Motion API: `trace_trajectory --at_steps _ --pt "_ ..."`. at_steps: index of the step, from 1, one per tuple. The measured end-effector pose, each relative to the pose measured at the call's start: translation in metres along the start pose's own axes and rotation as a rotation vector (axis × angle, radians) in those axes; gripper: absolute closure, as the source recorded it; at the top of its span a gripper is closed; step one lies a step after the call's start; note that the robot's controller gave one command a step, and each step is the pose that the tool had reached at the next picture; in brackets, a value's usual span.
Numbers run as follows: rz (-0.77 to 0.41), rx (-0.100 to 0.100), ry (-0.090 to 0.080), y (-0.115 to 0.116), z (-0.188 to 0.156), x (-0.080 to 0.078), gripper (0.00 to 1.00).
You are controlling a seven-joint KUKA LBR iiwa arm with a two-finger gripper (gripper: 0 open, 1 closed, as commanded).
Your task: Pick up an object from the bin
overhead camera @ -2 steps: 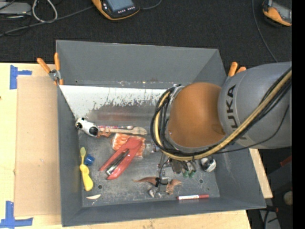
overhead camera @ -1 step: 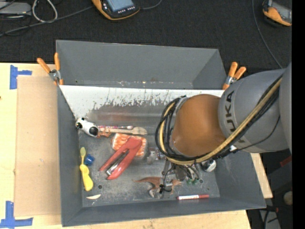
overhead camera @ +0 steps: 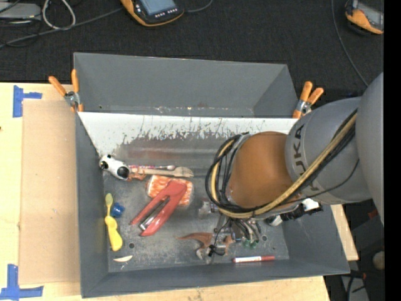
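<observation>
The gripper (overhead camera: 218, 246) sits at lower middle of frame, beside a brown curved thing (overhead camera: 195, 236); open or closed, I cannot tell

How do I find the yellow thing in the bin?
Look into the grey metal bin, at the left side of its floor. Left of the red tongs lies a long, thin yellow plastic piece. Nothing else in the bin is yellow.

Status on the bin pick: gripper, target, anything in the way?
Gripper low near front wall of bin, by a small brown curved piece. Red-and-white pen close beside. Red tongs apart, further left.
</observation>
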State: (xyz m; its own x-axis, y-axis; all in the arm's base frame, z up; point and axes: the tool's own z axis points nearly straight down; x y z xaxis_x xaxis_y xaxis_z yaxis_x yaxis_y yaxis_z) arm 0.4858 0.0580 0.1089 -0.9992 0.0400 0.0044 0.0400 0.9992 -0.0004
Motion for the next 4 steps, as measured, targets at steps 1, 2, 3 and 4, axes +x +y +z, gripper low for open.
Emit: trace_trajectory --at_steps 1,2,3,4 --pt "-0.271 -0.001 0.002 -0.014 0.018 0.000 0.00" --pt "-0.191 -0.001 0.001 -0.023 0.040 0.005 1.00" --pt "-0.190 -0.002 0.001 -0.023 0.040 0.005 1.00" --pt "-0.183 -0.001 0.008 -0.014 -0.022 -0.002 1.00"
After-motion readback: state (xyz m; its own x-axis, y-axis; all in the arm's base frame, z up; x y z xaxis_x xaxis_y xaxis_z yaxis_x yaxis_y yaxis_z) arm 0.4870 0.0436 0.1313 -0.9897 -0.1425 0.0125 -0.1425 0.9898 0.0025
